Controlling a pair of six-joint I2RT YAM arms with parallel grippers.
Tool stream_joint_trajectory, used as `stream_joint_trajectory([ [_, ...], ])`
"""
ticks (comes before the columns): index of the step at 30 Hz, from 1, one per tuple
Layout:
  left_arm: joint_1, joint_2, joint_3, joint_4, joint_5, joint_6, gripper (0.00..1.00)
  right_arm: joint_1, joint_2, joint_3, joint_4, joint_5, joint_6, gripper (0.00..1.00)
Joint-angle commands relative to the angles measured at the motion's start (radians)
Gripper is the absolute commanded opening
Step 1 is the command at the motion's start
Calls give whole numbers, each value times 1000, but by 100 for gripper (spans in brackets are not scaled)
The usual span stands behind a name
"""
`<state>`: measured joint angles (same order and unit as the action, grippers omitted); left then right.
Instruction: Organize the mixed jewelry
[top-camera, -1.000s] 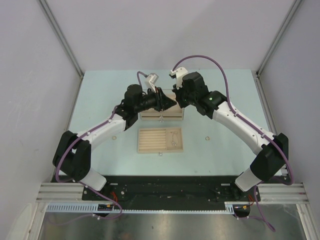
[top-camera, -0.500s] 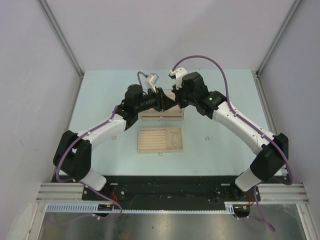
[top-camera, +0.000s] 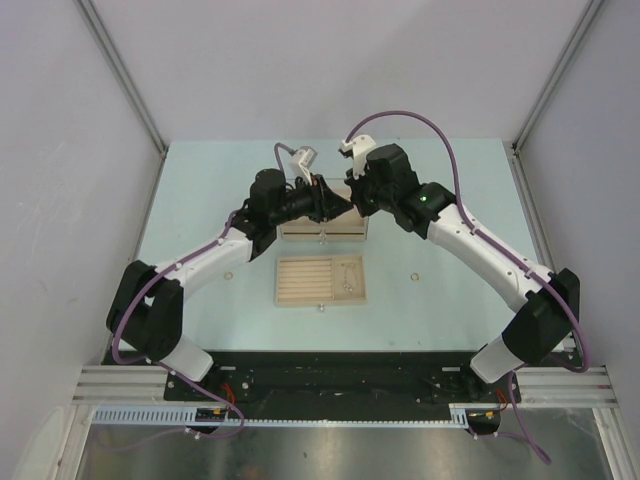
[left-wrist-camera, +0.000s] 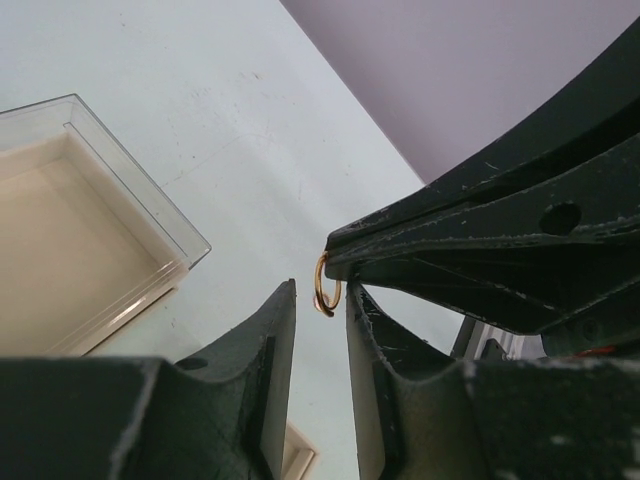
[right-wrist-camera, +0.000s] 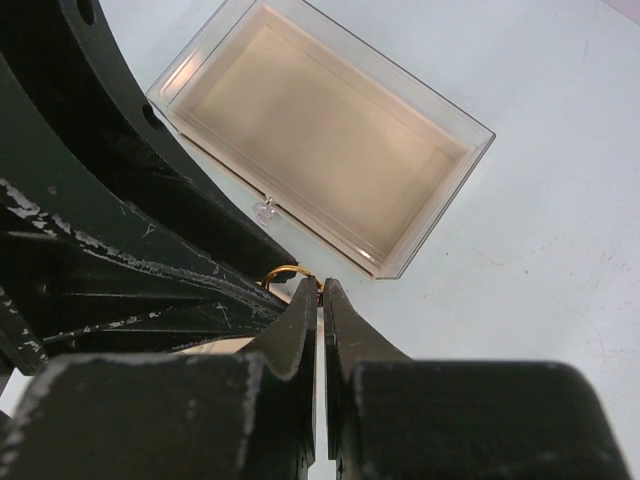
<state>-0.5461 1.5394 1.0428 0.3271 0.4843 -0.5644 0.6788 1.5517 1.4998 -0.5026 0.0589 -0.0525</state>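
A small gold ring (right-wrist-camera: 287, 270) is pinched in the tips of my right gripper (right-wrist-camera: 322, 290), which is shut on it. In the left wrist view the same ring (left-wrist-camera: 319, 282) hangs from those dark tips just above my left gripper (left-wrist-camera: 322, 298), whose jaws stand open on either side of it without touching it. In the top view both grippers meet above the clear box (top-camera: 322, 228), the left one (top-camera: 338, 204) and the right one (top-camera: 353, 206). A thin silvery chain (top-camera: 347, 275) lies in the beige slotted tray (top-camera: 300, 282).
The clear box with a beige floor (right-wrist-camera: 330, 130) lies below the grippers and also shows in the left wrist view (left-wrist-camera: 90, 240). Loose gold rings lie on the table at the left (top-camera: 228, 272) and right (top-camera: 413, 274) of the tray. A small knob (top-camera: 322, 308) sits at the tray's near edge.
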Motion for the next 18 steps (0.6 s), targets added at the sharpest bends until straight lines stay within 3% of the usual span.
stream_joint_trajectory([
  [1,0,-4,34,30,-6,15,30,-4,-47,-6,24,-14,5,0],
  [11,6,-9,33,33,-4,17,25,-5,-42,-18,29,-19,5,0],
  [15,6,-1,29,35,-4,9,18,-5,-44,-18,32,-19,5,0],
  [18,6,4,26,35,-3,8,7,-7,-41,-18,32,-13,5,0],
])
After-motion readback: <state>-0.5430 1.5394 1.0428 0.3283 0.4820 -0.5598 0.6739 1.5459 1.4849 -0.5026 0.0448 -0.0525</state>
